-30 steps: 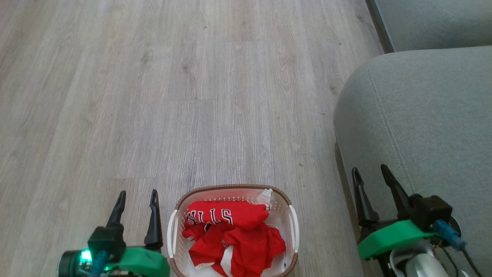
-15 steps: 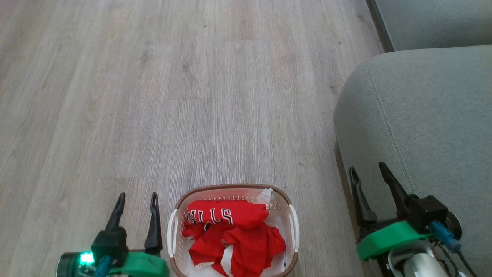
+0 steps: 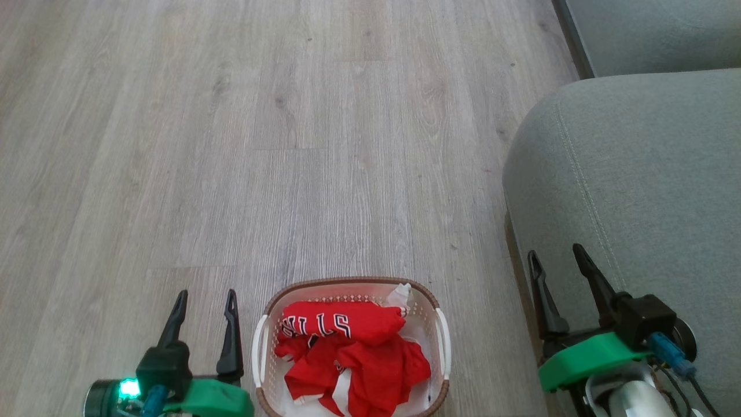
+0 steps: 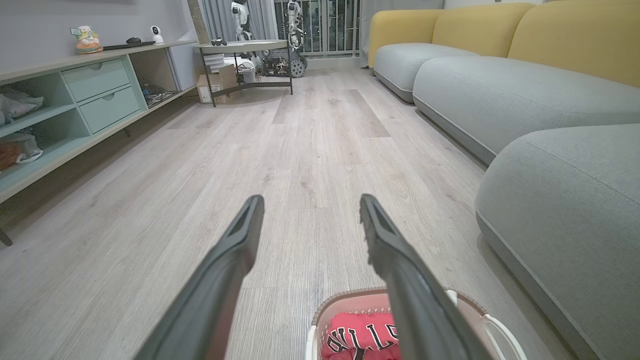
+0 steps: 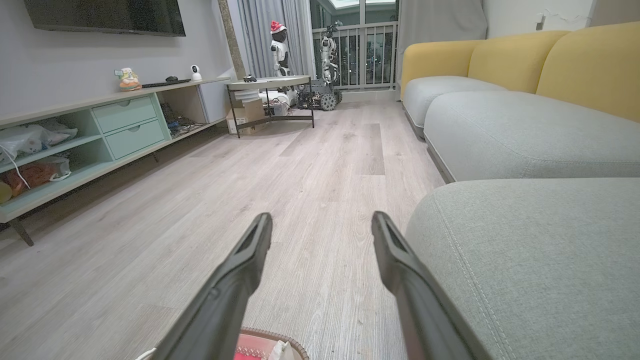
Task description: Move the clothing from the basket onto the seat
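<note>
Pale wood floor (image 3: 289, 145) underfoot; left gripper (image 3: 206, 293) and right gripper (image 3: 554, 252) both spread wide, empty; between them the basket (image 3: 347, 282), clothing (image 3: 359, 353) all heaped inside; beside and beyond the right gripper, the seat (image 3: 637, 174), nothing red on it; task looks unstarted, every garment left to lift.

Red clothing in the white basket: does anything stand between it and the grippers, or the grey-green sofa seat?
Nothing visible does. The bright red fabric clothing lies uncovered in the open-topped white perforated plastic basket, flanked by the open left gripper and open right gripper. Bare wood floor lies between the basket and the grey-green sofa seat.
</note>
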Controlling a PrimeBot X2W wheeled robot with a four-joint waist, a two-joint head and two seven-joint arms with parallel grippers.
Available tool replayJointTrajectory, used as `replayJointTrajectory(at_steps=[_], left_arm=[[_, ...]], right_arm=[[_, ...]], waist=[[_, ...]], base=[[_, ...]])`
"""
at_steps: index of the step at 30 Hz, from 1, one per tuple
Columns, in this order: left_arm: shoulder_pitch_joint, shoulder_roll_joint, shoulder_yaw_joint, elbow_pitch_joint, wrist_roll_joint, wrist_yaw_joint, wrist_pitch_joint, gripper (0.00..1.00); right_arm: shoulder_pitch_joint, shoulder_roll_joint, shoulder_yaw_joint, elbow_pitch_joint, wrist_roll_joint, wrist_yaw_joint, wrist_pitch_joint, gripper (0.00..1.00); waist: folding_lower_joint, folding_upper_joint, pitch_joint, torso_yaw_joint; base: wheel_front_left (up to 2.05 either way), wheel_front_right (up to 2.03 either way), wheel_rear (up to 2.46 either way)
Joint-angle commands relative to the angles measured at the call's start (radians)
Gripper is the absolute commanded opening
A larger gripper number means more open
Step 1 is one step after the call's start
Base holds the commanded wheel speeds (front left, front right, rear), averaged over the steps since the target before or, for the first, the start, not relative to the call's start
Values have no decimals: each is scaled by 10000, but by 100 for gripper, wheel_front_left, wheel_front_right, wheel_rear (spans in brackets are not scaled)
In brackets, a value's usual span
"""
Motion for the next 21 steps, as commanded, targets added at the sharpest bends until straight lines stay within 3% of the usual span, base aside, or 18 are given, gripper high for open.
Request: replayJointTrajectory(at_steps=[1,12,21], left_arm=[[-259,-22,365,-294,135,-31,-138,100],[-255,-59,394,-291,251,-161,-138,100],[-1112,-29,26,146,479,-562,-138,100]], right_arm=[[-312,-104,199,-354,-34,73,-103,100],[-277,-104,75,-456,-35,73,-103,100],[-706,-104,14,-671,-111,73,-103,100]], waist=[[0,0,2,4],[0,0,221,63],[0,0,1352,59]], base=[[0,0,0],[0,0,0],[0,0,0]])
